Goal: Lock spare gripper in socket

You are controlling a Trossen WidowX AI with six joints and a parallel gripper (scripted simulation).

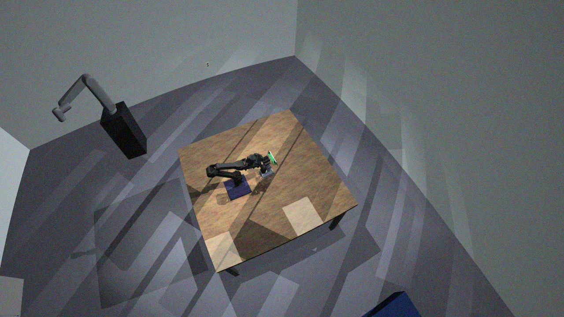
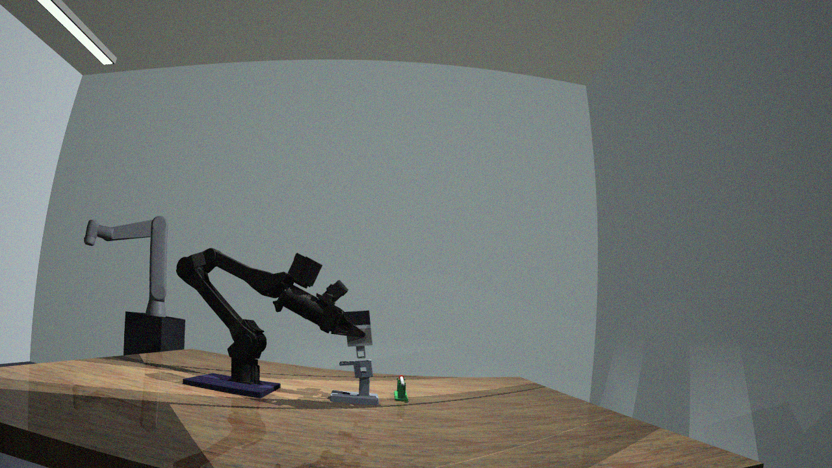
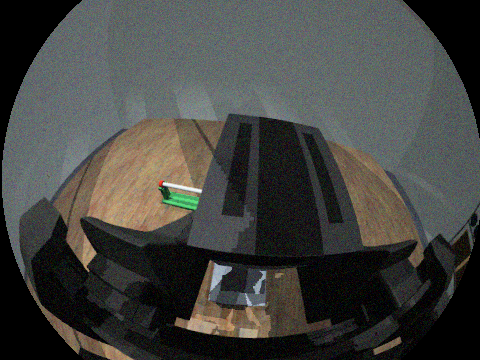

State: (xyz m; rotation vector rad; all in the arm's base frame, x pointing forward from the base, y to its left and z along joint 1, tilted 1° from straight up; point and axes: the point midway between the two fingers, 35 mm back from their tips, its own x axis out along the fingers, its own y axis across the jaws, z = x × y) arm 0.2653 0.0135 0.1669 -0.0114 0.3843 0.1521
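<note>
My gripper (image 2: pixel 361 334) (image 3: pixel 256 206) is shut on the spare gripper (image 2: pixel 359 327) (image 3: pixel 290 190), a dark and grey block held upright. Its spigot (image 2: pixel 360 351) points down, with a cross hole showing, just above the socket (image 2: pixel 363 368) of the grey mount in the exterior view. I cannot tell if they touch. The mount's base (image 1: pixel 268 173) (image 2: pixel 353 399) (image 3: pixel 237 299) stands on the table. The white pin with a red end (image 3: pixel 182 188) lies along a green holder (image 1: pixel 271 158) (image 2: pixel 401 396) (image 3: pixel 181 202) beyond the mount, partly hidden behind the spare gripper in the wrist view.
My arm's dark blue base plate (image 1: pixel 237 189) (image 2: pixel 231 385) is left of the mount in the exterior view, on the wooden table (image 1: pixel 307 173) (image 2: pixel 494 418). A second grey arm (image 1: pixel 98 92) (image 2: pixel 158 261) stands on a black pedestal off the table. A blue box (image 1: pixel 396 307) is on the floor.
</note>
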